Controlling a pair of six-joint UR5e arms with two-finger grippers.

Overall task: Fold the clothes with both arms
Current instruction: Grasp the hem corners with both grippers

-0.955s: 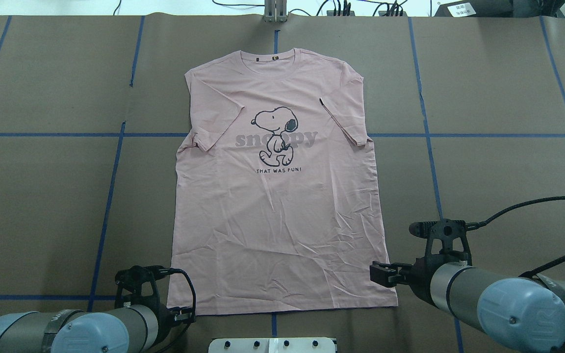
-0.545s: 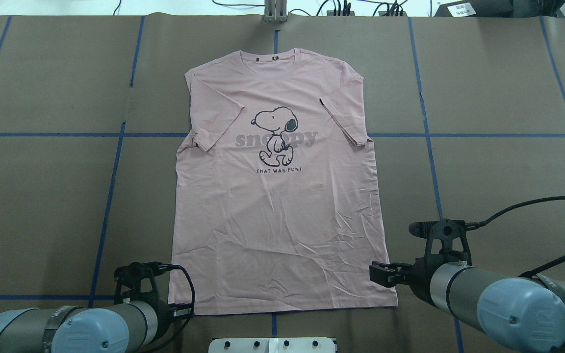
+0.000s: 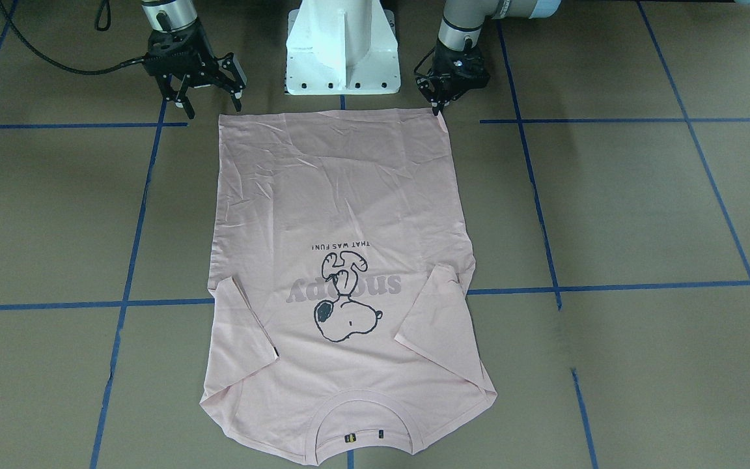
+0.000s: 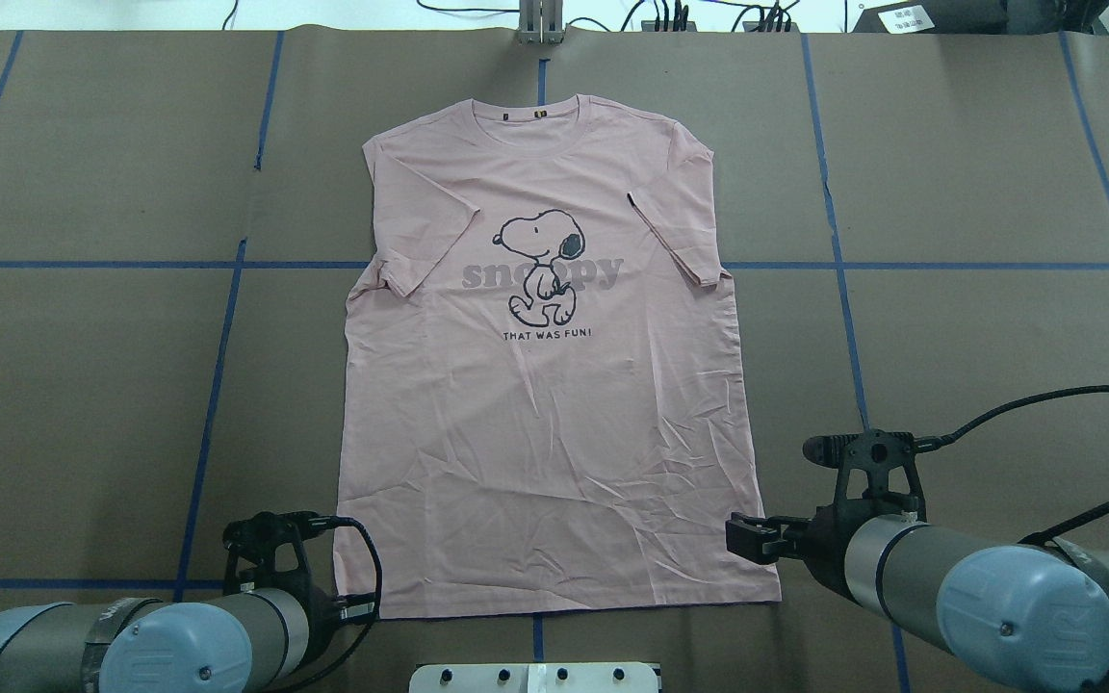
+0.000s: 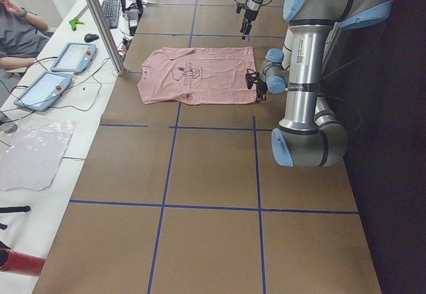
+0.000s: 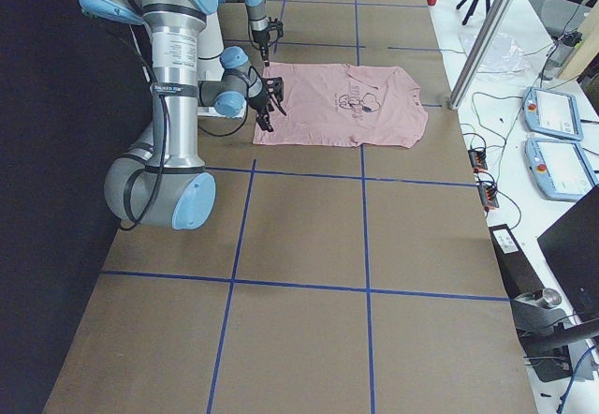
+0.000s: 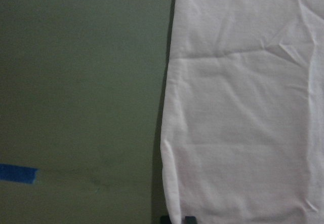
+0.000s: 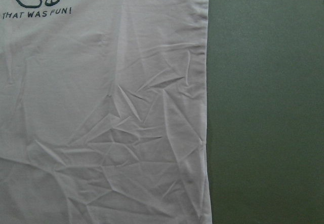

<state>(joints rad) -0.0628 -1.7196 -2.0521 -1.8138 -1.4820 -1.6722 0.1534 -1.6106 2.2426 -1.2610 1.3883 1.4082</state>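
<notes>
Brown paper covers the counter (image 4: 83, 385), marked into big squares by blue tape lines (image 4: 218, 385). The pale pink T-shirt (image 4: 554, 452) lies flat on it, print side up, midway between my two arms. Its ribbed collar (image 4: 537, 115) points away from me, and the hem runs along my near side, just in front of the white pedestal base (image 3: 342, 45). Both short sleeves are folded in over the chest, and a small black tag (image 4: 631, 199) shows on the one on my right. The black-outlined cartoon dog (image 4: 540, 265) stands across the grey "snoopy" lettering (image 4: 603, 274), with "THAT WAS FUN!" beneath. The lower half of the cloth is creased, most of all near the hem on my right.

My left tool (image 3: 438, 109) sits at the hem corner on my left, its fingers drawn close together. My left wrist camera shows two dark fingertips (image 7: 189, 219) side by side at the very edge of the cloth. Whether they pinch any fabric I cannot tell.

My right tool (image 3: 208, 103) has its fingers spread wide and holds nothing. It stands just outside the other hem corner, near the cloth but apart from it. My right wrist camera looks down on the shirt's side edge and the bare counter beside it.

Past the counter's far edge, in the left side view, two tablets (image 5: 73, 56) lie beside a seated person (image 5: 20, 31).
</notes>
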